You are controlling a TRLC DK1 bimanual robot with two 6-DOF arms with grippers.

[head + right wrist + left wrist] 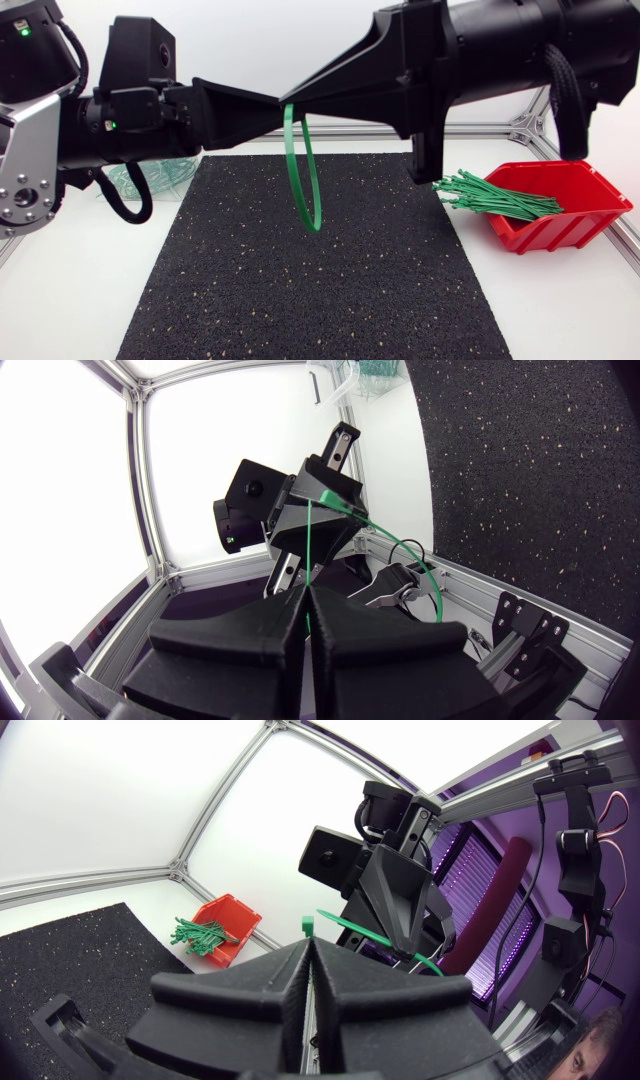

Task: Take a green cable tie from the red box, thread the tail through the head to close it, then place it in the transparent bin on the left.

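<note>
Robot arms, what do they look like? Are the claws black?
Yes! The matte black wedge-shaped left claw and the matching right claw are pointy. The silver-grey left arm has black joints, screws, tiny green lights and looping black cables; the right arm looks bulky and black, with a braided cable.

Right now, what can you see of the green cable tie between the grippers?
The green cable tie is a thin plastic-looking strap bent into a narrow loop, hanging above the black mat without touching it. Its top is held by the left gripper and right gripper, both shut on it. Whether the tail is threaded, I cannot tell.
</note>
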